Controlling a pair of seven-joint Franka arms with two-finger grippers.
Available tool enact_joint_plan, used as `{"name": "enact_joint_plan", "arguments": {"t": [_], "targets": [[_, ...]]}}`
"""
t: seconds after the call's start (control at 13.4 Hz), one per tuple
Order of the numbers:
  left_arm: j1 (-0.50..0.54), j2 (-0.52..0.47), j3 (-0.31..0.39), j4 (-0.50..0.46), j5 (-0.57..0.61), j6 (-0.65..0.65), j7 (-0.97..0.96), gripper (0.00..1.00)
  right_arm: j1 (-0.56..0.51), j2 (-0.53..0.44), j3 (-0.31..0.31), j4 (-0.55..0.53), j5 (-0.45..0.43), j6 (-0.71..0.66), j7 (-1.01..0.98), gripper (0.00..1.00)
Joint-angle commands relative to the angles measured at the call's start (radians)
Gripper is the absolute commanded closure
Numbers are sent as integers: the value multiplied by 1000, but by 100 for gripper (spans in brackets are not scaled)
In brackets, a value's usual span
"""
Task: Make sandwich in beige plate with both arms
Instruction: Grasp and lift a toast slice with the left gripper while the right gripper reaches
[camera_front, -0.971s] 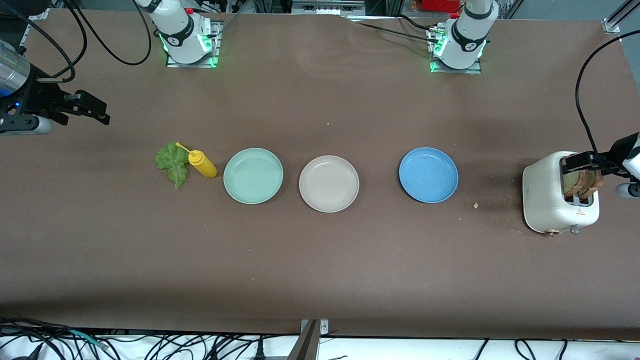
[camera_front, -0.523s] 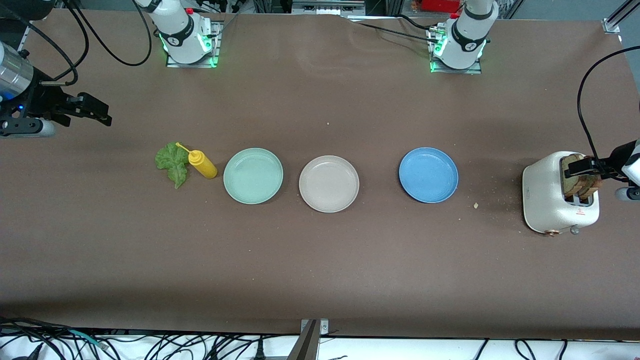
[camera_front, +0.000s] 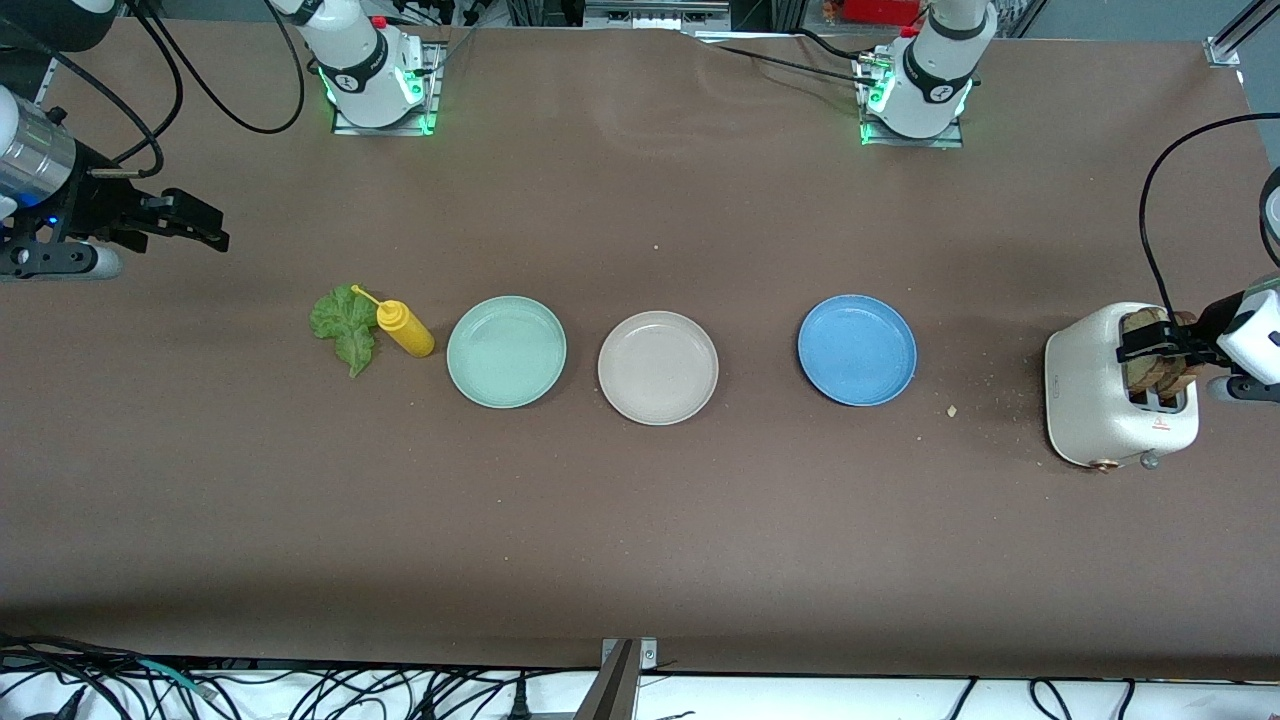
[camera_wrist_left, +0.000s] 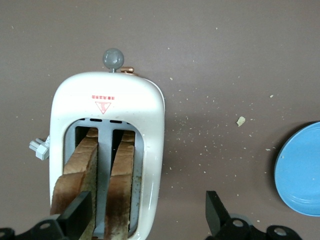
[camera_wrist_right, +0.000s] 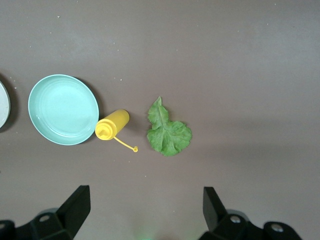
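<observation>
Left end effector (camera_wrist_left: 145, 220) hangs wide open right over the toaster (camera_wrist_left: 107, 150), its two upright bread slices (camera_wrist_left: 122, 185) running lengthwise straight under it, while the right end effector (camera_wrist_right: 142, 210), also wide open, waits above the lettuce (camera_wrist_right: 167, 132).

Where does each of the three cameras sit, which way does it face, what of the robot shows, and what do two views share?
Front view: high across the brown table, facing both bases; round pale beige plate empty, centre.
Left wrist view: above the white toaster, looking down; open left gripper over two brown bread slices.
Right wrist view: looking down; open right gripper over the table near the ruffled green lettuce leaf.
Shared: yellow squeeze bottle, front and right wrist.
</observation>
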Motion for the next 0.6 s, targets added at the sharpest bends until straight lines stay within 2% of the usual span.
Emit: {"name": "enact_joint_plan", "arguments": {"t": [0.0, 0.37, 0.52], "targets": [[21, -25, -12, -48, 22, 37, 25, 0, 3, 2, -1, 12, 3, -19, -8, 0], [33, -34, -14, -99, 18, 83, 28, 1, 6, 2, 0, 12, 6, -21, 3, 0], [35, -34, -12, -102, 25, 83, 65, 12, 5, 13, -1, 14, 8, -21, 3, 0]]}}
